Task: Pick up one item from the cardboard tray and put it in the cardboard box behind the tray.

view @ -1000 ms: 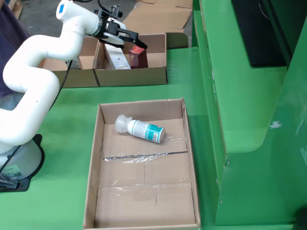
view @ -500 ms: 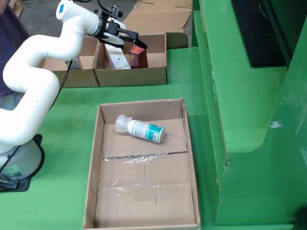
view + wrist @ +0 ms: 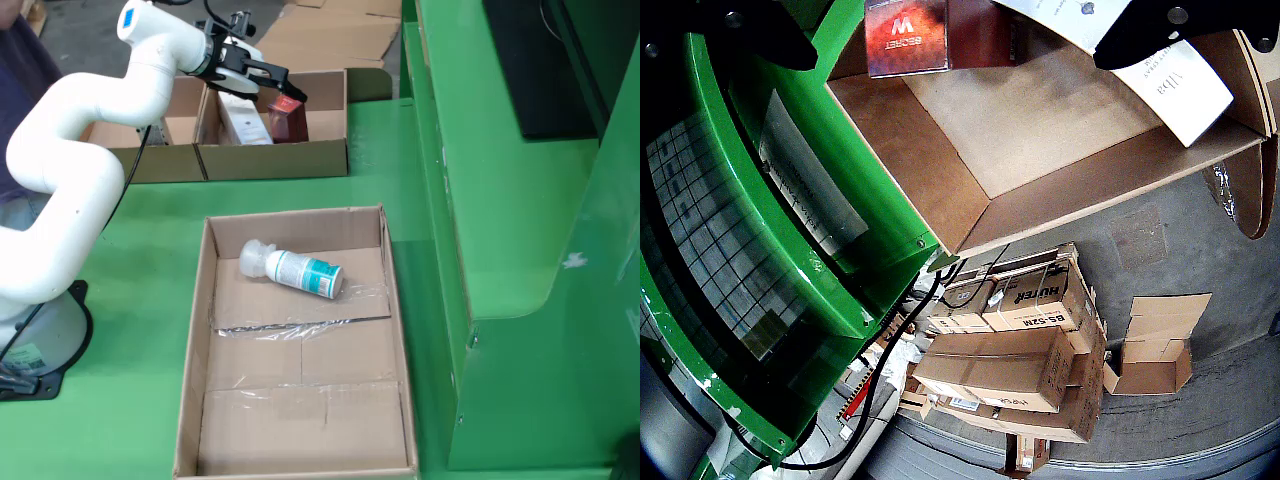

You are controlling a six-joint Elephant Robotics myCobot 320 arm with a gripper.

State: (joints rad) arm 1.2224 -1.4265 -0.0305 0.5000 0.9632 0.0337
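The cardboard tray (image 3: pixel 395 300) lies on the green table and holds a white bottle with a teal label (image 3: pixel 295 269) on its side. Behind it stands the cardboard box (image 3: pixel 275 160), with a red carton (image 3: pixel 285 120) and a white carton (image 3: pixel 240 125) inside. My gripper (image 3: pixel 292 85) hovers just above the red carton, its jaws spread and holding nothing. In the wrist view the gripper (image 3: pixel 950 50) has its black fingers (image 3: pixel 1180 30) wide apart. The red carton (image 3: pixel 905 35) sits between them, touching neither, on the box floor (image 3: pixel 1040 110), next to the white carton (image 3: pixel 1165 85).
A second cardboard box (image 3: pixel 150 150) adjoins the first on the left. Flat cardboard (image 3: pixel 330 30) lies behind. A tall green machine frame (image 3: pixel 500 200) borders the tray on the right. The arm's base (image 3: pixel 40 350) stands at the left. Stacked cartons (image 3: pixel 1020 350) sit on the floor beyond the table.
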